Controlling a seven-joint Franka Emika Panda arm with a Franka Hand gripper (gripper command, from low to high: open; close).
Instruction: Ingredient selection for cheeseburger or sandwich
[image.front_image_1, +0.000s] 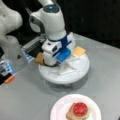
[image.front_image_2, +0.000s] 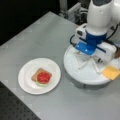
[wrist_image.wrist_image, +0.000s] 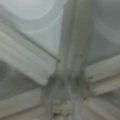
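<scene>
On the white plate (image.front_image_1: 60, 107) (image.front_image_2: 26, 80) lies a small stack (image.front_image_1: 78, 111) (image.front_image_2: 42, 77): a tan bread square at the bottom, green lettuce peeking out, a red tomato round (image.front_image_1: 80, 108) (image.front_image_2: 43, 77) on top. A second tan bread square (image.front_image_1: 39, 59) lies at the left rim of the round white tray (image.front_image_1: 80, 71) (image.front_image_2: 85, 75). The gripper (image.front_image_1: 50, 63) is lowered onto the tray right beside this bread, its fingertips hidden under the white and blue hand. The wrist view shows only the tray's white dividers (wrist_image.wrist_image: 70, 50) from very close.
An orange cheese square (image.front_image_1: 79, 51) (image.front_image_2: 110, 72) lies on the tray's rim opposite the bread. Raised white dividers (image.front_image_1: 67, 68) (image.front_image_2: 85, 62) split the tray into sections. The arm's base (image.front_image_1: 11, 50) and an orange-tipped device (image.front_image_1: 9, 79) stand at a front view's left. Grey table all round.
</scene>
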